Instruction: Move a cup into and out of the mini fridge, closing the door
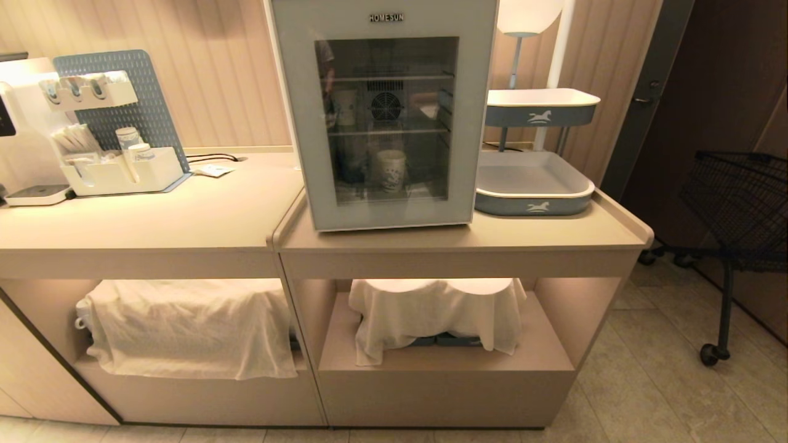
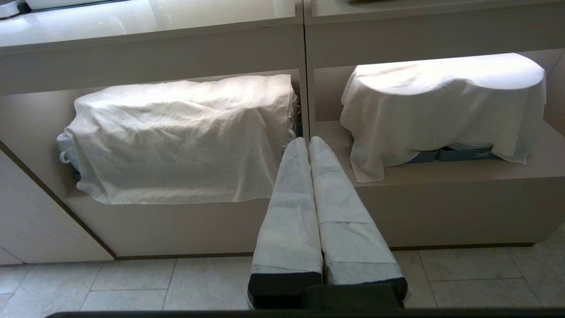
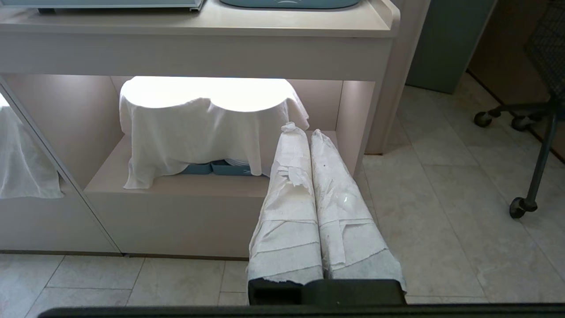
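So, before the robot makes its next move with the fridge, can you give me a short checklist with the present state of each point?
1. Door of the mini fridge shut: ok, it sits flush with the cabinet.
2. Cup located: ok, it stands upright inside, on the lowest level behind the glass.
3. Left gripper free: ok, fingers together, holding nothing, down in front of the lower shelves.
4. Right gripper free: ok, fingers together, empty, also low.
5. Counter in front of the door free for the swing: ok.
6. Door handle found: cannot tell, no slot shows from the front.
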Controlling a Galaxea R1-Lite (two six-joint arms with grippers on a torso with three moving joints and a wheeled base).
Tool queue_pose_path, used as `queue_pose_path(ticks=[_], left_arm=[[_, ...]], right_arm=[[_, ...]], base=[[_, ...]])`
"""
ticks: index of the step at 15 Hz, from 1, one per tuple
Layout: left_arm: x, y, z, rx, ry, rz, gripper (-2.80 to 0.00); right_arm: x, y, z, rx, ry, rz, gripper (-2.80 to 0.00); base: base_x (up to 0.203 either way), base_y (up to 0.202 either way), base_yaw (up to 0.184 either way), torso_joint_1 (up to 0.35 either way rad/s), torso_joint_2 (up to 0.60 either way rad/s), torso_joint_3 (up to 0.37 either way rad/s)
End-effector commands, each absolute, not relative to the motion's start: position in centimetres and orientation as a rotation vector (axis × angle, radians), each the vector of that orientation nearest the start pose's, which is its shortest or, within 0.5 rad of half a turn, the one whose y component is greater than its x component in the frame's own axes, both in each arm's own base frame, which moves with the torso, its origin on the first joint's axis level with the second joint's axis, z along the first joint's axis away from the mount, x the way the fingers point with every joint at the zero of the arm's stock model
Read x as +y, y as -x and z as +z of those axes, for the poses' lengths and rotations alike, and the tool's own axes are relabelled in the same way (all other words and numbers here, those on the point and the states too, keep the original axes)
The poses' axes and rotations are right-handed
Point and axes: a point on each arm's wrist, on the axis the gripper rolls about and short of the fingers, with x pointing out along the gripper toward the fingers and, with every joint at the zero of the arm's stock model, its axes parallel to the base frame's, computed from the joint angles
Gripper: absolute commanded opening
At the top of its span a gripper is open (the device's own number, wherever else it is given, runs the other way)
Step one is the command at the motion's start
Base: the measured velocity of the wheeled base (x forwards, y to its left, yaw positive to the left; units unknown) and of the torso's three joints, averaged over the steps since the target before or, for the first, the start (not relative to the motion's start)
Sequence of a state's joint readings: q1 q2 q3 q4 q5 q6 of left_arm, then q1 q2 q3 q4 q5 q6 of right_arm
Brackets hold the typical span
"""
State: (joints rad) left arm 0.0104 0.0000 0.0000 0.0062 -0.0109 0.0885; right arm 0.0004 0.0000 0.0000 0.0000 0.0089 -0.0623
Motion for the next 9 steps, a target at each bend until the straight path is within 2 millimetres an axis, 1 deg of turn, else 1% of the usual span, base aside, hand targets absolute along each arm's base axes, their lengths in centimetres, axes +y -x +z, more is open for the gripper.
queue_pose_path(ticks=[1, 9], left_arm=[[-0.05, 2.28, 7.49, 0.006, -0.089, 0.000, -2.80], [-0.05, 2.28, 7.49, 0.006, -0.089, 0.000, -2.80]], right_arm=[[0.03, 2.28, 7.55, 0.000, 0.067, 0.014, -2.80], [0.02, 2.28, 7.52, 0.003, 0.052, 0.011, -2.80]], base=[[0.000, 0.000, 0.000, 0.000, 0.00, 0.000], [0.000, 0.000, 0.000, 0.000, 0.00, 0.000]])
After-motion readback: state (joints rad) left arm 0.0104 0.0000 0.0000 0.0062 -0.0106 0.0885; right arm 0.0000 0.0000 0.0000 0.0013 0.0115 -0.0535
